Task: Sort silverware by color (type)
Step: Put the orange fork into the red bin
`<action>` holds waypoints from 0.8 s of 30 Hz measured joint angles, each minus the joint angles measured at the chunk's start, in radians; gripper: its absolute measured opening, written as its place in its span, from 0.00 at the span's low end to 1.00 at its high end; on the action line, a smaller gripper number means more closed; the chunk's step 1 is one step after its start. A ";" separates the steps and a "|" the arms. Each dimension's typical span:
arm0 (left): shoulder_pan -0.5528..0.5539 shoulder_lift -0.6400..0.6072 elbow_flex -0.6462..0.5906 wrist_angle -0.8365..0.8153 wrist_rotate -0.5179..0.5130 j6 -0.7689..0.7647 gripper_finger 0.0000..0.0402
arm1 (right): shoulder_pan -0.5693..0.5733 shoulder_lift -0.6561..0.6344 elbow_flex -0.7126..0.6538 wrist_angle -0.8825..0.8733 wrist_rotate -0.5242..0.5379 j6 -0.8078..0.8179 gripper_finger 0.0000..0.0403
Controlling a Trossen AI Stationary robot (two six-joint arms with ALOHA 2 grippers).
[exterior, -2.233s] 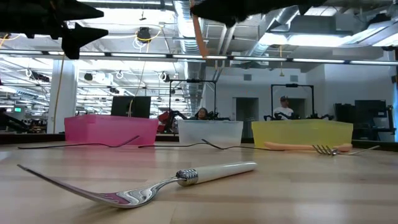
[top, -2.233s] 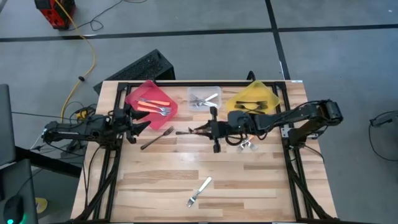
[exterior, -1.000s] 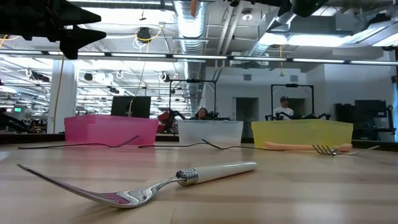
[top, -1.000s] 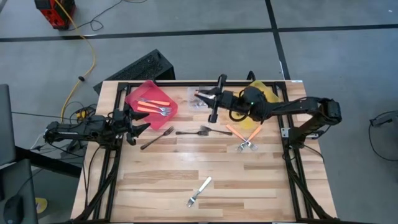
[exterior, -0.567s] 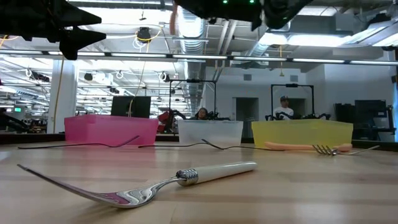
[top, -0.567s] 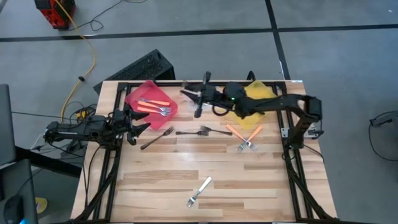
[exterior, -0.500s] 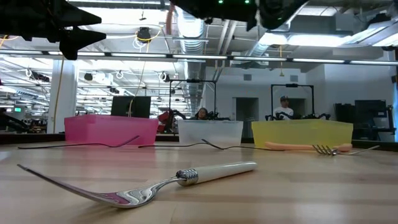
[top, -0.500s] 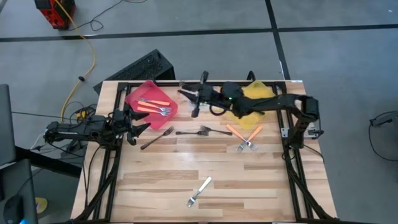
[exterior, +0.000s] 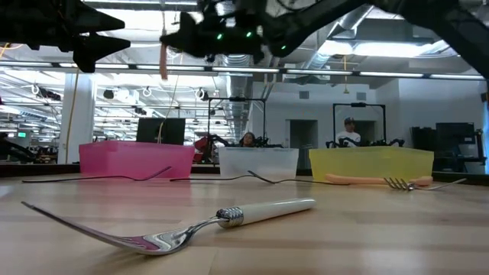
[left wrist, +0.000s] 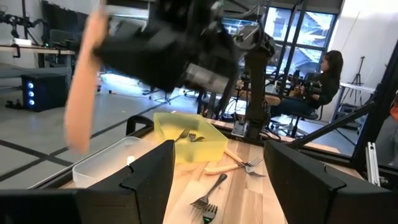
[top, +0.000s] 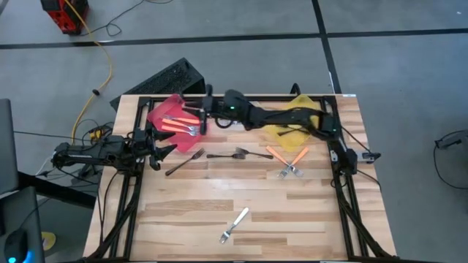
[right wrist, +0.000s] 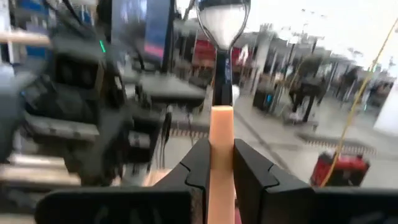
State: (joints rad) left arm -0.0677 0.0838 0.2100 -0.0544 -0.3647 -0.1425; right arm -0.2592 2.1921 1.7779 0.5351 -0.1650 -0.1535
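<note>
White fork [top: 235,225]: lying alone near the bench's [top: 183,212] near edge, about midway along it; in the low view it is filling the foreground, its tines arching up off the wood.

Dark forks: one [top: 184,161] lying slantwise left of centre, another [top: 230,155] lying crosswise at mid-bench, the two apart.

Crossed orange forks [top: 287,160]: lying as a pair right of centre, their silver heads toward the near edge.

Left claw [top: 162,143]: hanging over the bench's left edge, near the first dark fork; its fingers are standing wide apart and gripping nothing.

Red bin [top: 177,117]: sitting at the far edge toward the left corner, with three orange forks [top: 181,124] lying inside it.

Right claw [top: 203,115]: reaching across to the red bin's right rim, above the bench; its fingers are pinching the handle of an orange fork [right wrist: 221,81], which in the right wrist view is standing up between them with its silver head farthest from the fingers.

Clear bin [exterior: 257,163]: standing between the red and yellow bins along the far edge; the right arm is covering it from above.

Yellow bin [top: 300,117]: sitting at the far edge toward the right corner, with dark forks [left wrist: 189,135] lying inside it.
</note>
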 joint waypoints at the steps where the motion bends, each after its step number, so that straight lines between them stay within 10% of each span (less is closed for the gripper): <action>1: 0.000 0.000 0.000 0.000 0.001 0.000 0.58 | -0.001 0.025 0.024 -0.024 -0.002 0.000 0.16; 24: 0.000 0.000 0.000 -0.001 0.014 -0.002 0.58 | -0.057 0.333 0.183 -0.156 0.006 0.250 0.16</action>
State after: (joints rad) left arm -0.0677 0.0841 0.2096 -0.0551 -0.3511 -0.1440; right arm -0.3157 2.5256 1.9610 0.3796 -0.1590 0.0970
